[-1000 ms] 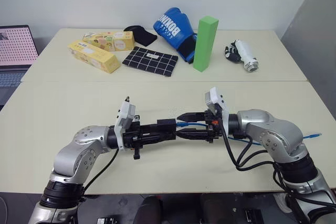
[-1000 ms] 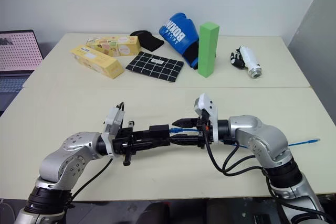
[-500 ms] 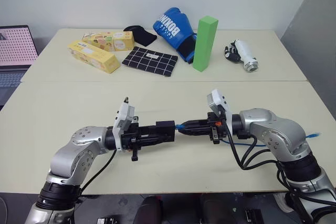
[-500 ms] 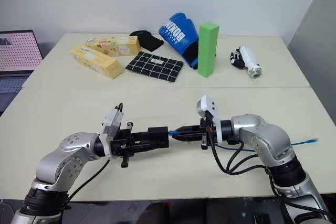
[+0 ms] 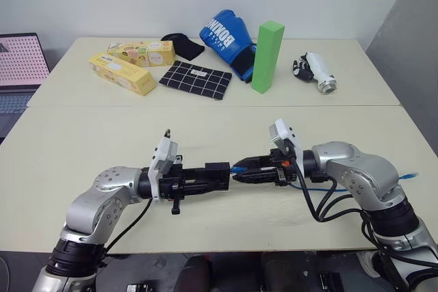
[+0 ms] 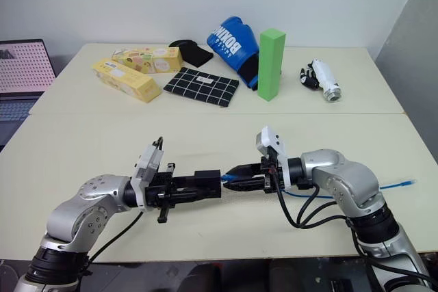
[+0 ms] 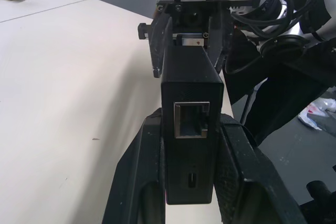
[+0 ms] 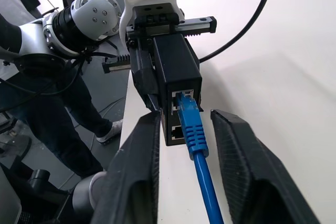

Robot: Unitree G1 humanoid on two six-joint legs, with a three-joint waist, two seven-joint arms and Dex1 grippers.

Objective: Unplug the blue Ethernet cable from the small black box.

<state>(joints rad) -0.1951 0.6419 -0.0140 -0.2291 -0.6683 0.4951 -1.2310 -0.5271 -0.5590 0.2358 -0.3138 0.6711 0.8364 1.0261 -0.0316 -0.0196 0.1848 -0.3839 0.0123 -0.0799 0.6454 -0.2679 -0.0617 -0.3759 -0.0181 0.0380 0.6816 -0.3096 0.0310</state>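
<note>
Two cream tables [image 5: 82, 135] stand end to end before a white wall, with a laptop [image 5: 19, 66] at the far left. Held above the near table, the left pincer [image 5: 220, 175] is clenched on the box [image 5: 217, 174], its fingers [image 7: 247, 171] pressing the box's two sides. Facing it, the right pincer [image 5: 238, 171] stands released, its fingers [image 8: 239, 156] parted on either side of the cable [image 8: 195, 135] without closing on it. In the right wrist view the cable's blue plug sits in the box's upper port, still plugged in. From the plug the cable runs back under the right arm and towards the near table's right edge, where its free end [image 6: 409, 183] lies on the table top. In the left wrist view an empty port faces the camera on the box's near end. On the far table lie two yellow cartons [image 5: 123, 73], a checked pouch [image 5: 196, 79], a blue boxing glove [image 5: 226, 35], an upright green block [image 5: 267, 56] and a white bottle [image 5: 318, 72].
</note>
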